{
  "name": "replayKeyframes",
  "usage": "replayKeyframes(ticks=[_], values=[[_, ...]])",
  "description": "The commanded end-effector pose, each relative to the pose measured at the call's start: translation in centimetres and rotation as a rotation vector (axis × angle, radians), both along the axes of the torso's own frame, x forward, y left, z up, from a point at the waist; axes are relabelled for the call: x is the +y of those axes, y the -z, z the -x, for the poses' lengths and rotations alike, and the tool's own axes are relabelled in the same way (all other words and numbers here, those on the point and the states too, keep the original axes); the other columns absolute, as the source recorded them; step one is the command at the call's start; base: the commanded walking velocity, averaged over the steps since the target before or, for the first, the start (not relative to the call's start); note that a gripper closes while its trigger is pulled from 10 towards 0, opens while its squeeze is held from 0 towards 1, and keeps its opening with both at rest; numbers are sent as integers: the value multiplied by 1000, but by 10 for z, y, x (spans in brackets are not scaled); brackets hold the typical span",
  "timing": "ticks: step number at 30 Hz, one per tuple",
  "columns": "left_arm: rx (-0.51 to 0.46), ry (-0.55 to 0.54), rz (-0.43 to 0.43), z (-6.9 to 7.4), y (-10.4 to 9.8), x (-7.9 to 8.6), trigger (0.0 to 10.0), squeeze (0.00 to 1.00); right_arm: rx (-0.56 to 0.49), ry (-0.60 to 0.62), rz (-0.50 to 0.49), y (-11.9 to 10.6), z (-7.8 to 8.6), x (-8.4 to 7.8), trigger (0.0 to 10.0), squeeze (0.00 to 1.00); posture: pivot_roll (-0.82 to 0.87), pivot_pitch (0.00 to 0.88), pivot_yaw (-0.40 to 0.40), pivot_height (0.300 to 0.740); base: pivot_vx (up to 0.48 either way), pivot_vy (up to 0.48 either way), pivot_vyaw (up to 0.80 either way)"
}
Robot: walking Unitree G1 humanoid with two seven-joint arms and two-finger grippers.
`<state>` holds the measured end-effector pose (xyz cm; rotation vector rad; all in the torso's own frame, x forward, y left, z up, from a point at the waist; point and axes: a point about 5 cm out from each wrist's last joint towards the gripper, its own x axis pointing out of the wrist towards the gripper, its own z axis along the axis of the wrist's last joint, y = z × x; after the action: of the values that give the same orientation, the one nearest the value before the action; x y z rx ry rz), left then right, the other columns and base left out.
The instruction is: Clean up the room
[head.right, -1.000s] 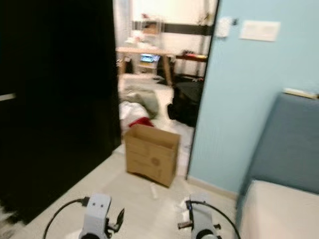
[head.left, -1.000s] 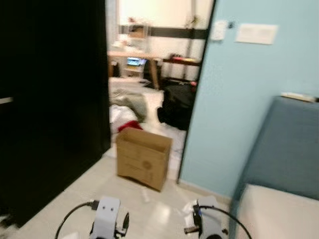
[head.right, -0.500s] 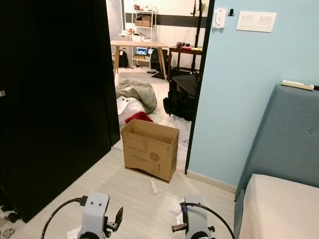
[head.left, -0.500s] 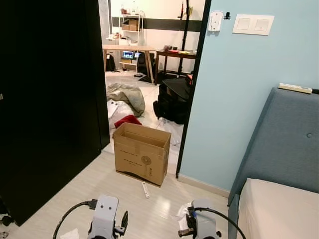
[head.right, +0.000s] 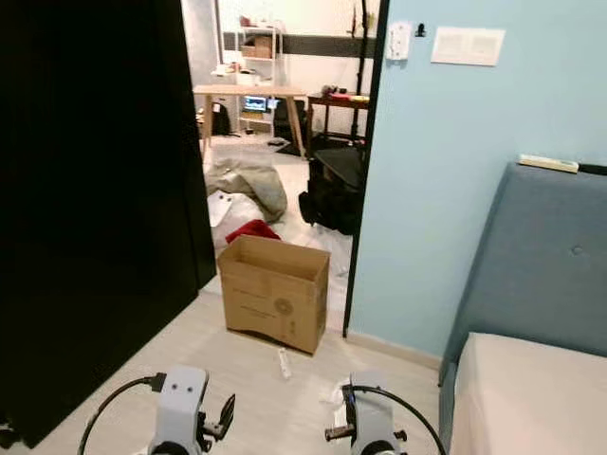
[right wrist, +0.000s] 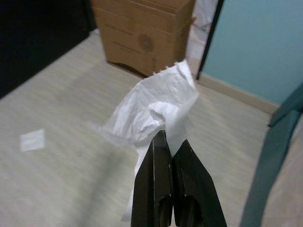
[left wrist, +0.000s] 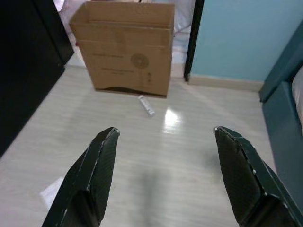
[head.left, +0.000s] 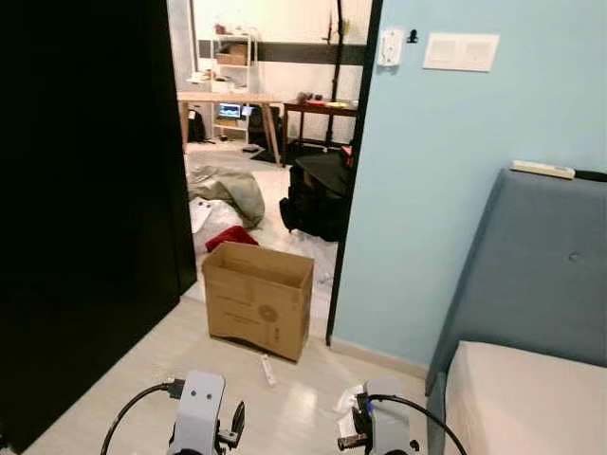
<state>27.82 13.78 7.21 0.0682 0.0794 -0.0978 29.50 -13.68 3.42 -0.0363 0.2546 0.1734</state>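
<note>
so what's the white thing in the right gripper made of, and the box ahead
White sheet: looks like thin tissue paper, matte, crumpled, with a ragged edge, pinched by the right gripper. Box: brown corrugated cardboard by the look, dull, printed, open flaps.

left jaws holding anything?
No, the left gripper is open with bare floor between its jaws.

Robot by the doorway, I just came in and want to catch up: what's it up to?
It is tidying. The right tool is shut on a crumpled white tissue, while the left tool hangs open and empty over the pale floor. An open cardboard box stands ahead at the doorway, a small white stick-like item lies in front of it, and a paper scrap is on the floor.
</note>
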Motion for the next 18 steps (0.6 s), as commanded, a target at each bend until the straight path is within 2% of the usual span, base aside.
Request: replayKeyframes(ticks=[1,18], values=[[5,-7,0,2,1,3,10000,0,-4,-1,-9,0,0,1,10000,0,33,107,-37,740,364,0,0],[9,-4,2,2,1,4,10000,0,-8,-2,-10,-1,-1,2,10000,0,35,107,-35,740,360,0,0]])
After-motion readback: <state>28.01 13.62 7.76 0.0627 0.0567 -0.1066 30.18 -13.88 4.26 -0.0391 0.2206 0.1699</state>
